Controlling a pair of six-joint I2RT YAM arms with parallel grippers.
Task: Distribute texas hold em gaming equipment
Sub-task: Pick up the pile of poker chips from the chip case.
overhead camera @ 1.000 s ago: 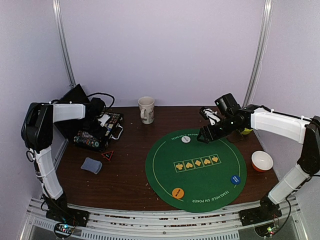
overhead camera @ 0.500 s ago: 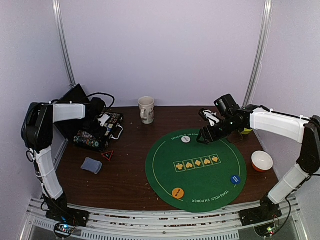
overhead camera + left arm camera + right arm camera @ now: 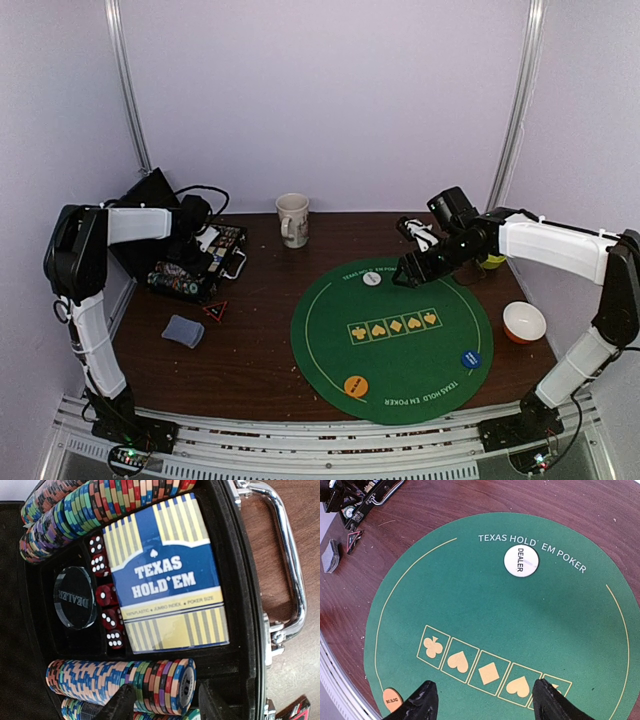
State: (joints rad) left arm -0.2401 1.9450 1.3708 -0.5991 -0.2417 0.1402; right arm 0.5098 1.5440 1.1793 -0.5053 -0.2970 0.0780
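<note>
**Item: poker set, part laid out.**

**Step in hand (judged):** fetching chips from the open case (image 3: 200, 262) at the left rear of the worktop (image 3: 250, 340). No chip stack showed on the green mat (image 3: 485, 610).

**Left tool** (image 3: 162, 706): it stood over the case, jaws parted and carrying nothing. The near end of the chip row (image 3: 125, 682) lay between its fingers (image 3: 121, 705), chips on edge in their slot. Whether the pads touched the chips could not be told.

**Other case contents:** the boxed deck (image 3: 167, 575), blue and yellow, lay flat just beyond that row, with a second chip row along the far side.

**Right tool** (image 3: 482, 702): it was released, fingers wide and empty, and hung above the far part of the mat. The white dealer button (image 3: 521, 560) lay on the felt ahead of it, clear of both fingers.

**Already placed:**
- orange button (image 3: 392, 699) at the mat's near edge
- blue button (image 3: 470, 358) at its near right

**Next move (judged):**
- The left jaws would need to close squarely on a short run of chips at the row's end.
- The lift would need to be straight, so neighbouring chips do not spill.
- The carry would run across to a seat on the mat.
</note>
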